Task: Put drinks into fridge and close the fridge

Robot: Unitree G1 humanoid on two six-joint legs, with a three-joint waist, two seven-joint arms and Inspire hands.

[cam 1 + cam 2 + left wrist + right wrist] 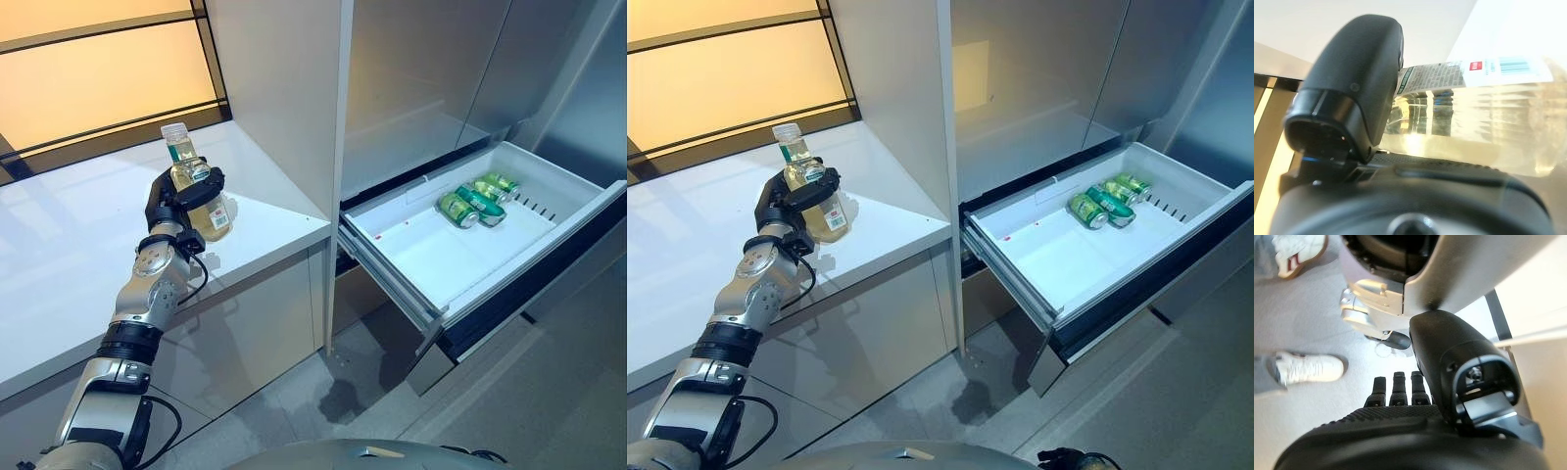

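A clear bottle (212,217) of pale yellow drink with a white cap stands upright on the white counter (69,255), near its right end. My left hand (172,196) is shut around the bottle's middle; its thumb (1352,93) lies across the bottle (1488,142) in the left wrist view. To the right, the fridge drawer (431,257) is pulled out and open, with green cans (476,202) lying at its far end. My right hand (1396,389) hangs low over the floor, its fingers straight and holding nothing.
A tall white panel (284,88) stands between the counter and the fridge. The steel fridge doors (431,69) above the drawer are closed. A person's white shoes (1308,368) show on the grey floor in the right wrist view.
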